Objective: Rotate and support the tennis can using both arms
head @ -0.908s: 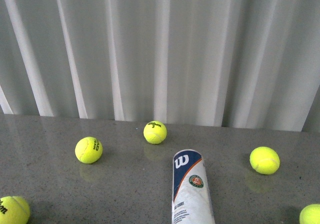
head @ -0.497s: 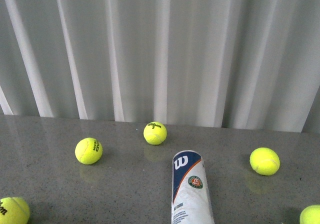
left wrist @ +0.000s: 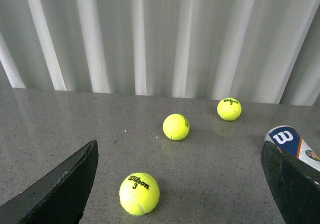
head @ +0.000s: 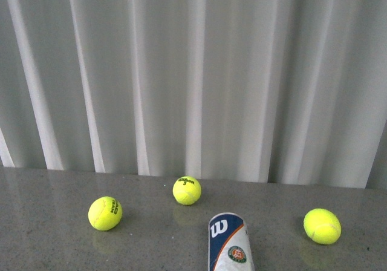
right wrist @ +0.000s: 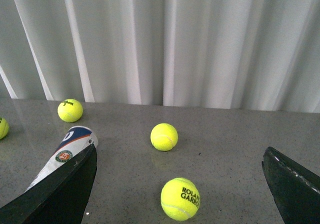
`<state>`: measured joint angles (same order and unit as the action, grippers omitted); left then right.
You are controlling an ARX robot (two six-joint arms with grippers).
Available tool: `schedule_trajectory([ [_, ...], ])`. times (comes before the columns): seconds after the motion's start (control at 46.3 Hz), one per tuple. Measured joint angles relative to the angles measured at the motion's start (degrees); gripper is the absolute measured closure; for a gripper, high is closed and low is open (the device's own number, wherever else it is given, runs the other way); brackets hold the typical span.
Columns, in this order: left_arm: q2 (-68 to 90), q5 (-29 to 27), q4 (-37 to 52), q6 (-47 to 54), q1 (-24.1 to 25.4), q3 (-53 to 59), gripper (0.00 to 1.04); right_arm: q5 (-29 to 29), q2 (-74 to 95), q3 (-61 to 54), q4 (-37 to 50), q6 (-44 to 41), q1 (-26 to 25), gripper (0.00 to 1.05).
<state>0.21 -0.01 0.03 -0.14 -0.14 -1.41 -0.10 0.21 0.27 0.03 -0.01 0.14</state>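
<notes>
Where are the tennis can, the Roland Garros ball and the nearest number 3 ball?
tennis can [head: 230, 245], front view, label below the W.
Roland Garros ball [right wrist: 180, 199], right wrist view, ball's middle.
nearest number 3 ball [left wrist: 139, 193], left wrist view, ball's middle.

The tennis can [head: 230, 247] is cut off by the front view's lower edge, so its near end is not seen (the label's small print cannot be read). In the wrist views it is partly hidden behind a finger of the left gripper [left wrist: 178, 149] and the right gripper [right wrist: 180, 150]. One ball [right wrist: 2, 128] is cut by the frame.
</notes>
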Motion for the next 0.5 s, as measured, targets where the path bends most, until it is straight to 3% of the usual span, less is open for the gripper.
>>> schedule_trajectory([
  [0.324, 0.0, 0.0, 0.0, 0.0, 0.0, 0.0, 0.07, -0.07, 0.44, 0.15, -0.61, 0.11, -0.09, 0.07],
  [0.389, 0.02, 0.0, 0.0, 0.0, 0.0, 0.0, 0.07, -3.34, 10.08, 5.92, -10.54, 2.51, -1.18, 0.07],
  [0.497, -0.02, 0.0, 0.0, 0.0, 0.0, 0.0, 0.07, -7.69, 35.36, 16.0, -6.71, 7.02, 1.11, 0.07],
])
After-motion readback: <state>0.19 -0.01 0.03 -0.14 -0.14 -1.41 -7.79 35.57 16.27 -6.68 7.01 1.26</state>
